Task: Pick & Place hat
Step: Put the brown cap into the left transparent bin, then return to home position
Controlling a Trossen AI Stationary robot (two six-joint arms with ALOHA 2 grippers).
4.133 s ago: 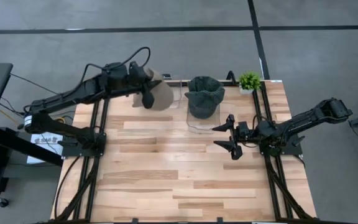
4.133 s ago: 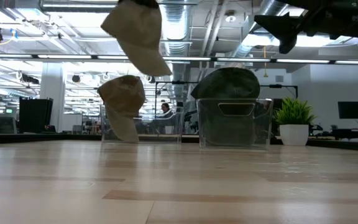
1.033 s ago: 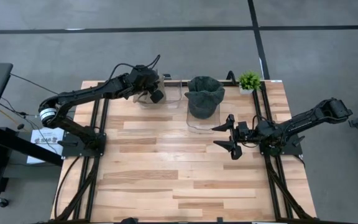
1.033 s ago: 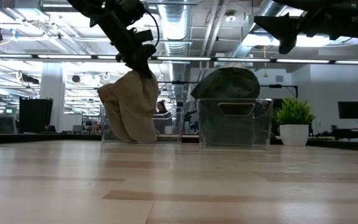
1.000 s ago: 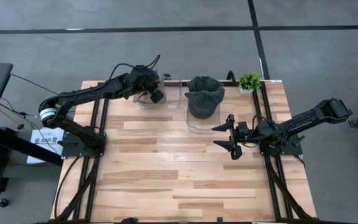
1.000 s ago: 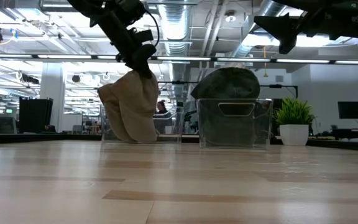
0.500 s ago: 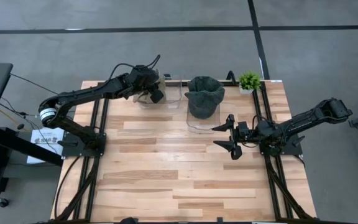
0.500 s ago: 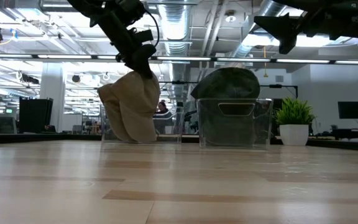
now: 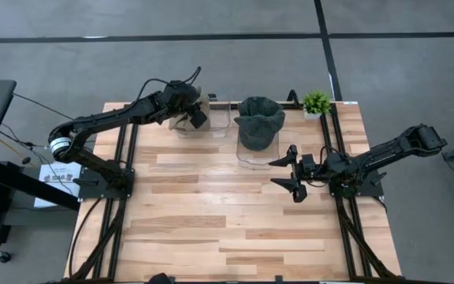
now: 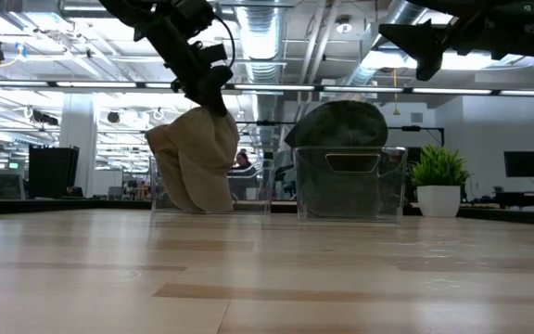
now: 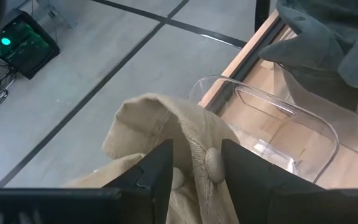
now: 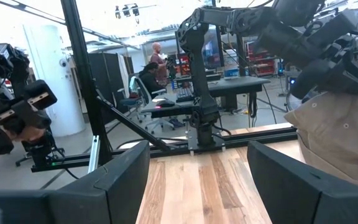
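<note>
Upper left in the high view, the left end effector [image 9: 196,116] stands parted around the tan hat [image 10: 196,158] in its bin [image 11: 284,130]; withdrawing could snag the fabric and drag it out. The right end effector [image 9: 288,172] waits apart.

The tan cloth hat [image 10: 195,160] stands crumpled in the clear bin [image 10: 253,193] at the table's far left — crown button up — beside a dark green hat [image 9: 258,120] in its own bin.

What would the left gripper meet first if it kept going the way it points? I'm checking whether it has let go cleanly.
The tan hat. The left gripper straddles its crown, fingers parted on either side, so pushing on would press into the cloth, probably then down into the clear bin beneath it.
</note>
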